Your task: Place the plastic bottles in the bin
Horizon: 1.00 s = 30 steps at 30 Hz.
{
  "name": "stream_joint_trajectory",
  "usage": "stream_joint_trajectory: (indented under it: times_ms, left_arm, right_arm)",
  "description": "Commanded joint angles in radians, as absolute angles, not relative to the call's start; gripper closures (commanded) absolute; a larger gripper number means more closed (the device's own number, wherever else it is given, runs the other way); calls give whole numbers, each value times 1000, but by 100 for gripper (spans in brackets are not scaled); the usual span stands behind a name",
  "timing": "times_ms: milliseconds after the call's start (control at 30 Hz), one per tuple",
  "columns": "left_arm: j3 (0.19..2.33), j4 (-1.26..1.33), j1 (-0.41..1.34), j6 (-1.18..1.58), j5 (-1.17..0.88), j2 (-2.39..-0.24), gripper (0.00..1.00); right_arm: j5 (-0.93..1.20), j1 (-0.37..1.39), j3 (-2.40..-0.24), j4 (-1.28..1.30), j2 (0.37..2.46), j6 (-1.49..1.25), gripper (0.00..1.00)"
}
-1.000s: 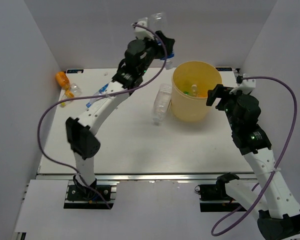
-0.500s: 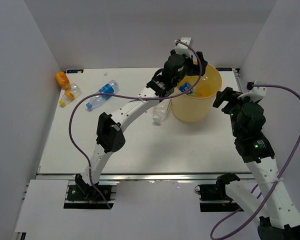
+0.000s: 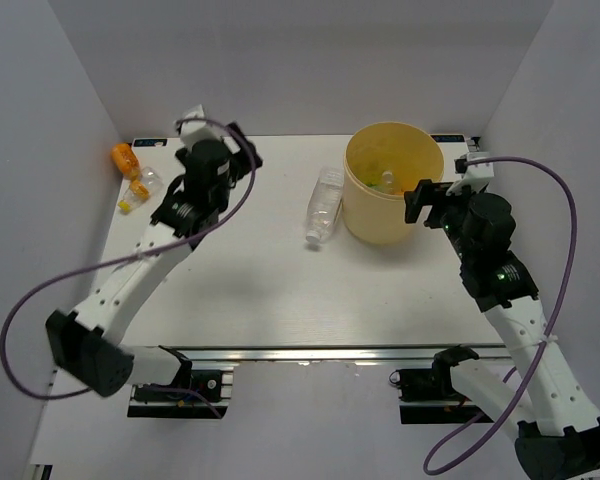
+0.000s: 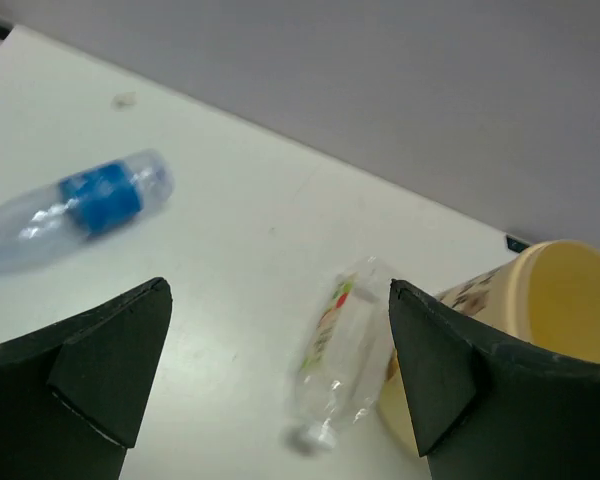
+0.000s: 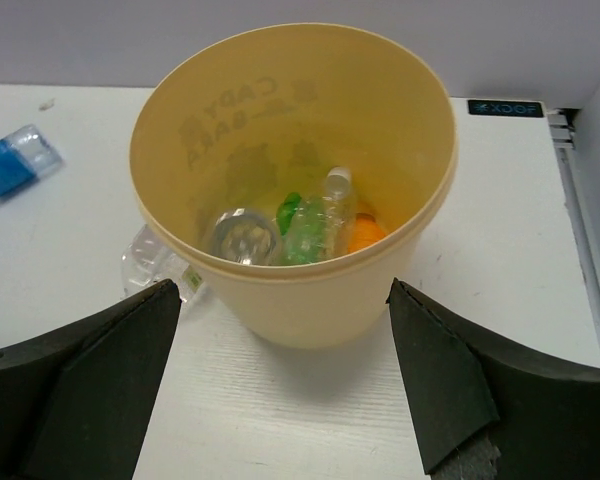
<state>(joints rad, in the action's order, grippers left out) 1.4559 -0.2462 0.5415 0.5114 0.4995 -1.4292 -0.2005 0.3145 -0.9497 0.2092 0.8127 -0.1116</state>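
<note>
Left claw: gapes wide, grips nothing, hangs above the white surface toward 10 o'clock in the top view.

Right claw: likewise released and empty, hovers by the 4 o'clock rim of the bin and looks down into it.

Bin: stands upright at 1 o'clock on the surface. Holds a clear bottle seen end-on, a green bottle, a second clear bottle and an orange piece low against the far wall.

Red-green labelled bottle: lies on its side on the surface just at the bin's 9 o'clock, neck toward 6 o'clock. Cannot tell whether touching the wall.

Blue-labelled bottle: lies on its side farther out toward 9 o'clock, well apart from the bin.

Orange bottle and small clear bottle: sit close together in the 10 o'clock corner of the surface.
</note>
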Motion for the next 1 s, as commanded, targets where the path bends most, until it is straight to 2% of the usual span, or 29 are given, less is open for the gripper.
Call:
stream_joint_trajectory:
  times_ms: [0, 33, 133, 300, 400, 433, 567, 667, 700, 833, 967]
  left_arm:
    - [1208, -339, 546, 676, 563, -1264, 2]
    - [1119, -347, 542, 693, 561, -1187, 2]
    - [1062, -425, 534, 735, 604, -1097, 2]
    - [1055, -483, 532, 746, 612, -1051, 2]
    - [1063, -485, 532, 732, 609, -1045, 2]
    - [1072, -494, 532, 729, 607, -1046, 2]
    - [1072, -500, 532, 726, 614, -1042, 2]
    - [1055, -497, 532, 721, 620, -1026, 2]
    - [1048, -494, 532, 721, 623, -1023, 2]
    - [1040, -511, 529, 721, 618, -1017, 2]
    - [1025, -540, 529, 715, 618, -997, 2]
  right_arm:
    - [-82, 314, -989, 170, 840, -66, 11]
    - [-43, 314, -999, 175, 850, -61, 11]
    - [52, 318, -1037, 247, 899, -64, 11]
    - [97, 371, -1078, 279, 965, -95, 11]
    - [89, 490, -1098, 293, 1017, -66, 11]
    - [46, 582, -1110, 305, 1050, -26, 11]
    - [-20, 733, -1149, 331, 1188, -23, 11]
    - [-171, 801, -1175, 310, 1317, -171, 11]
    - [-289, 830, -1177, 275, 1347, -290, 11]
    - [-463, 861, -1169, 154, 1504, -501, 11]
    - [-609, 864, -1236, 150, 1650, -615, 11]
